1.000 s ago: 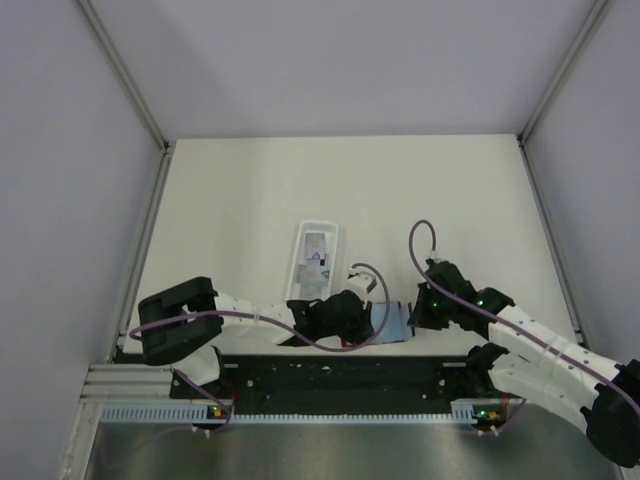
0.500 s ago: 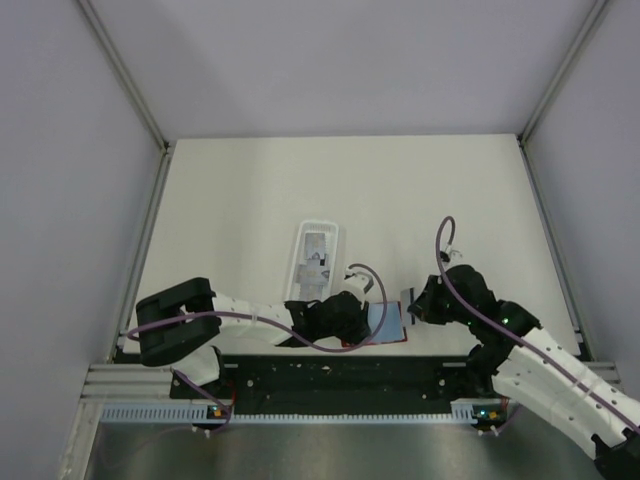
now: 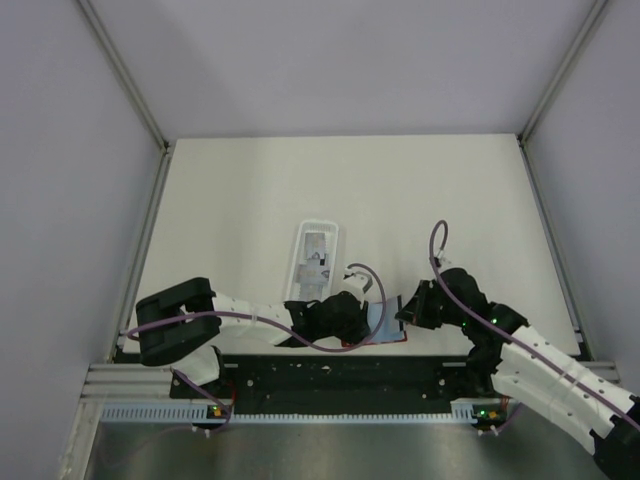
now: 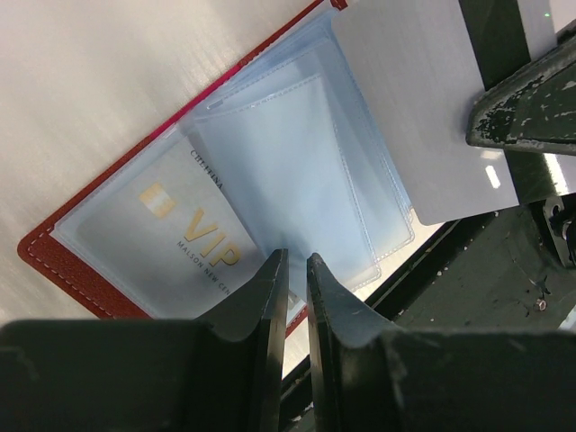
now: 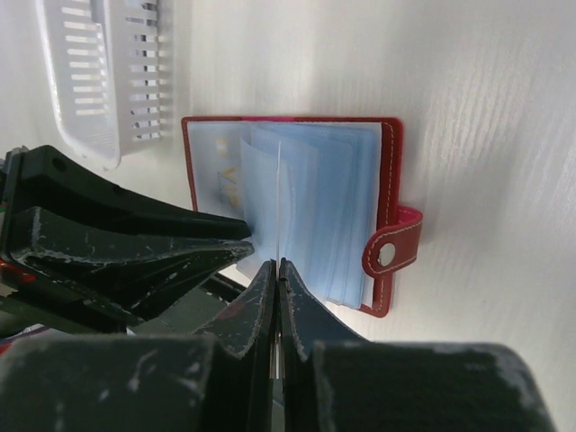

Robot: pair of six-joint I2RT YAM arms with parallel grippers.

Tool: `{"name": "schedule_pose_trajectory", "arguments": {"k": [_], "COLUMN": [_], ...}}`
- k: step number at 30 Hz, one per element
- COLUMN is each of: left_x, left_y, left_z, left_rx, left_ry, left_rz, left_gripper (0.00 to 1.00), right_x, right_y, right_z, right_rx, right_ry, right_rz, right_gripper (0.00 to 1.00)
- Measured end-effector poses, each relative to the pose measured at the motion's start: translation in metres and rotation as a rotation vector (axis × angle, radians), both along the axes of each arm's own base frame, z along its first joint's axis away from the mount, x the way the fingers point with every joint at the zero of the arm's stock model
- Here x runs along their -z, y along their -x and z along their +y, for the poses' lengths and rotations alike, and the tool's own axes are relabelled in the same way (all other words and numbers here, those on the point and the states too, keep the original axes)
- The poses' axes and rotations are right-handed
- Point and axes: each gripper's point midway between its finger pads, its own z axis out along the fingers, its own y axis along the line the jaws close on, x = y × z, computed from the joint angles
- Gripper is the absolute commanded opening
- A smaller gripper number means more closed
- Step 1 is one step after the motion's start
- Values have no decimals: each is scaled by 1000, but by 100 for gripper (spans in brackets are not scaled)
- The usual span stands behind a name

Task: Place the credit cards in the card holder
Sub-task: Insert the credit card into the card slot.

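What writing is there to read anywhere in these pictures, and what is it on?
"VIP": gold letters on a card in a clear pocket of the red wallet.
Small print above and below it: only partly readable, with "MAISON NEW" below.
No other text.

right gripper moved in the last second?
Yes. The right gripper has edged left, toward the fixed white tray, and reaches further over the card holder.

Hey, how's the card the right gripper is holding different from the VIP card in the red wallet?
The held card is grey with a black stripe; the VIP card has gold lettering. The held card stands on edge, pinched by the right gripper; the VIP card lies flat in a clear pocket. Both are rectangular cards.
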Motion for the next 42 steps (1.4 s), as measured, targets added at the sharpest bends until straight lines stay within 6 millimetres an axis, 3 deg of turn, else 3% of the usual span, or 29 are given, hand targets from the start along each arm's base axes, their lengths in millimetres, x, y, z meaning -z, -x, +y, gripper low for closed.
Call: {"name": "schedule_pose_trajectory", "arguments": {"k": [24, 36, 42], "left_x": [0, -1, -17], "left_y": [0, -2, -5], "left_z": [0, 2, 9], "left_rx": [-7, -13, -33], "left_ry": [1, -3, -1], "left_rz": [3, -3, -29], "left_gripper": [20, 20, 22], "right_x": [25, 20, 13], "right_y": [2, 5, 4], "right_z": [-1, 17, 24], "right_rx": [33, -43, -67], "right_ry": [32, -68, -104], "right_rz": [90, 68, 51], "right_gripper": [0, 0, 0]}}
